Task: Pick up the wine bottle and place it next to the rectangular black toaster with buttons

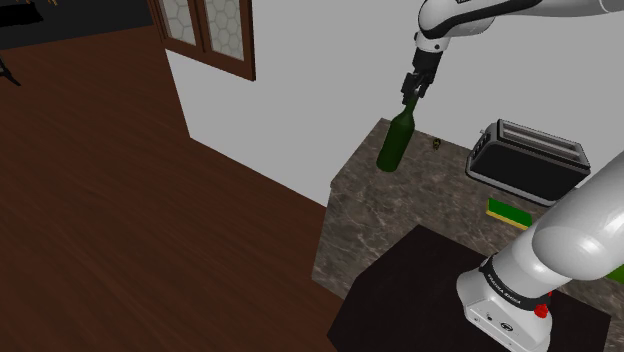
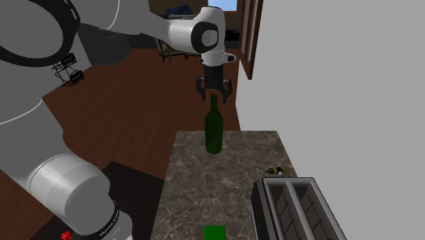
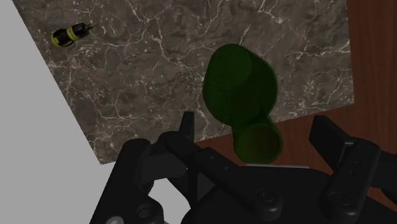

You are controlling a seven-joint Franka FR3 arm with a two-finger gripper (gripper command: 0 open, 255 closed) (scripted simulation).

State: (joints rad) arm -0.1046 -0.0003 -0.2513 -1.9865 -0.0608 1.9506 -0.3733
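Note:
A dark green wine bottle [image 1: 394, 142] [image 2: 214, 129] stands upright at the far end of the marbled stone counter [image 1: 400, 215] [image 2: 197, 187], close to its edge. My gripper [image 1: 411, 94] [image 2: 214, 95] hangs straight above it, open, fingertips level with the top of the neck. In the wrist view the bottle [image 3: 240, 92] is seen from above, its mouth between the fingers [image 3: 186, 129] of my gripper [image 3: 257, 137], and neither finger touches it. The black two-slot toaster [image 1: 527, 160] [image 2: 293, 208] sits against the wall, further along the counter toward the stand.
A green and yellow sponge [image 1: 510, 212] [image 2: 215, 233] lies in front of the toaster. A small yellow-and-black object [image 1: 437, 144] [image 2: 275, 170] [image 3: 69, 34] lies by the grey wall. Dark wood floor surrounds the counter; the dark stand [image 1: 400, 300] adjoins its near end.

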